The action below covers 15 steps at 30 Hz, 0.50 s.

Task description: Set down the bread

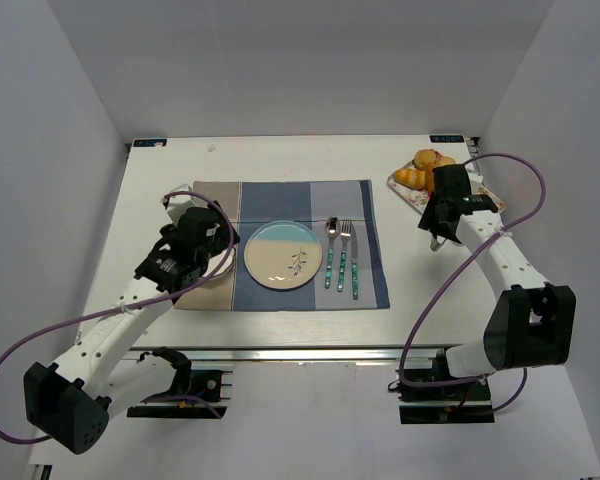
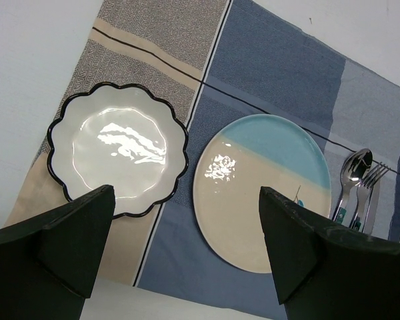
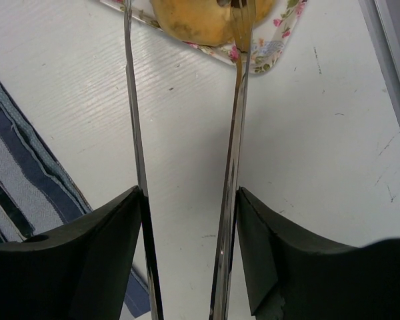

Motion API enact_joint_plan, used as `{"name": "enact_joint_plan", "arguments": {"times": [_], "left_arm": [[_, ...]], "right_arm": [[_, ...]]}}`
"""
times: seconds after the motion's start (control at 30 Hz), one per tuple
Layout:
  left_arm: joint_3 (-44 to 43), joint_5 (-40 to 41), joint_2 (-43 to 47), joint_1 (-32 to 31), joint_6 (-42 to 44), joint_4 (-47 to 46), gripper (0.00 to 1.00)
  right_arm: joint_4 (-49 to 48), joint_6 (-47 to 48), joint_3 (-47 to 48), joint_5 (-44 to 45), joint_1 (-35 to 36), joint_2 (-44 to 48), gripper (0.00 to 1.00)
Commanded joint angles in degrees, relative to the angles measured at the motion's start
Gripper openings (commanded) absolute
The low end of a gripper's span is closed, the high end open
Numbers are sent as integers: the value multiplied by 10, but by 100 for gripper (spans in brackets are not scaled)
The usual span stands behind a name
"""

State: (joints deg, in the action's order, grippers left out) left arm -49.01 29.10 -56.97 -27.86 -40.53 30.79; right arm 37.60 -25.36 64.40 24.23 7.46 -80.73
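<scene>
Two-bladed shiny metal tongs (image 3: pixel 233 153) | rounded golden bread (image 3: pixel 193 20) | floral tray (image 3: pixel 273 41)

surface: white table (image 1: pixel 280 160) | on it: striped placemat (image 1: pixel 365 290), centre | floral tray (image 1: pixel 405 190), far right

On the striped placemat (image 2: pixel 280 73), a scalloped white plate (image 2: pixel 118 150) sits just beside a blue-and-beige plate (image 2: pixel 260 190), cutlery (image 2: pixel 355 180) further right.

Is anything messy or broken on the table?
Nothing looks spilled or broken. Only the flowery tray of bread sits crooked, off the mat, by the table's right edge.
</scene>
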Motion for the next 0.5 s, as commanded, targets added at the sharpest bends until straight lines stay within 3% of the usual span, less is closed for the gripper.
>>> {"name": "enact_joint_plan", "arguments": {"times": [0.0, 0.27, 0.47], "left_arm": [[-8, -4, -2, 3, 6, -13, 98], [-6, -2, -2, 3, 8, -19, 98], [-11, -4, -8, 3, 8, -20, 98]], "right_arm": [[-5, -12, 36, 21, -3, -12, 63], [19, -39, 68, 63, -3, -63, 62], [40, -58, 75, 72, -3, -70, 47]]}}
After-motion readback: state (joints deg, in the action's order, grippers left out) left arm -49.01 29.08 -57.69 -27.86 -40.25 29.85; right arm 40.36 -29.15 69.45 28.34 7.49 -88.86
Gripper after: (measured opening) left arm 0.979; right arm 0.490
